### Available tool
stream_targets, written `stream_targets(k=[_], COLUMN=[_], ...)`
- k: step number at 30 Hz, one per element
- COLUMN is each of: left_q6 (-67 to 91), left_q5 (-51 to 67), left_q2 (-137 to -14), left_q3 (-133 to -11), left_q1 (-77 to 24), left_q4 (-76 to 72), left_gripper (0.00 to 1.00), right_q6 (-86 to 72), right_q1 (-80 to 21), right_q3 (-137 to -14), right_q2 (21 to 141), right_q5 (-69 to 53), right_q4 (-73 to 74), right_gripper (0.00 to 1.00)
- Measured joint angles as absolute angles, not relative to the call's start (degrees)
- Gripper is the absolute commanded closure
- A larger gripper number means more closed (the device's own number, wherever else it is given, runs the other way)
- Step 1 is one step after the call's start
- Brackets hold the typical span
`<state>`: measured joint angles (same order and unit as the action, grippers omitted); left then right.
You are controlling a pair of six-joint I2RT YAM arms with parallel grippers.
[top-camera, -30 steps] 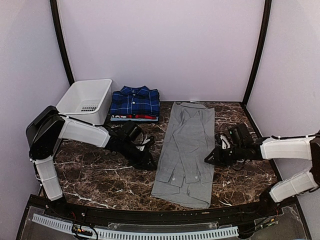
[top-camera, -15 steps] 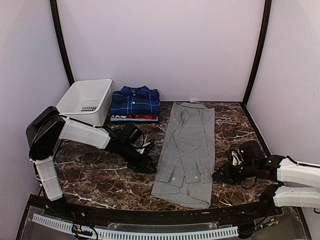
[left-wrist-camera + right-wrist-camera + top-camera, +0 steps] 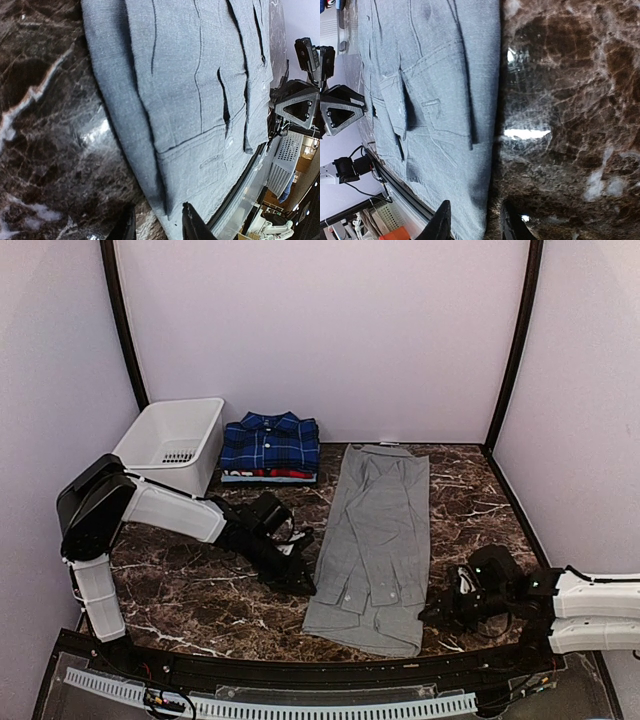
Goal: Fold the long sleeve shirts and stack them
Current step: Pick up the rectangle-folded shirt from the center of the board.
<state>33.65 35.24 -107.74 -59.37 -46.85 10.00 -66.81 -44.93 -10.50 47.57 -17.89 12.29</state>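
The light grey long sleeve shirt (image 3: pixel 375 530) lies lengthwise on the marble table (image 3: pixel 190 590), sides and sleeves folded in, hem toward the near edge. My left gripper (image 3: pixel 303 580) is low at its left edge near the hem. In the left wrist view this gripper (image 3: pixel 157 227) is open, and the grey shirt (image 3: pixel 190 90) edge runs into the gap unpinched. My right gripper (image 3: pixel 430 612) sits at the shirt's right near corner. It (image 3: pixel 475 225) is open too, straddling the grey shirt (image 3: pixel 430 90) edge. The folded blue plaid shirt (image 3: pixel 268 440) tops a red-and-white-edged one (image 3: pixel 275 474).
A white plastic basket (image 3: pixel 183 403) stands at the back left beside the folded stack. A black rail (image 3: pixel 300 670) runs along the near table edge just below the grey shirt's hem. Purple walls close in the back and sides.
My right arm has swung toward the near edge, down the shirt's right side to its near corner. My left gripper has slid slightly nearer along the left edge. The shirt has not moved.
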Motion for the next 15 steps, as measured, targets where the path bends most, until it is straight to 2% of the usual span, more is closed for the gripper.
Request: stream_targets(k=[15], left_q6=[35.57], left_q5=[36.73], left_q2=[-108.92], left_q3=[-59.81], left_q1=[-47.27], left_q4=[9.50], left_gripper=[0.77], right_q6=[-72.90], right_q1=[-44.86], right_q3=[-7.38], right_q2=[51.88], right_q5=[-16.84], right_q4=[-1.26], right_gripper=[0.65])
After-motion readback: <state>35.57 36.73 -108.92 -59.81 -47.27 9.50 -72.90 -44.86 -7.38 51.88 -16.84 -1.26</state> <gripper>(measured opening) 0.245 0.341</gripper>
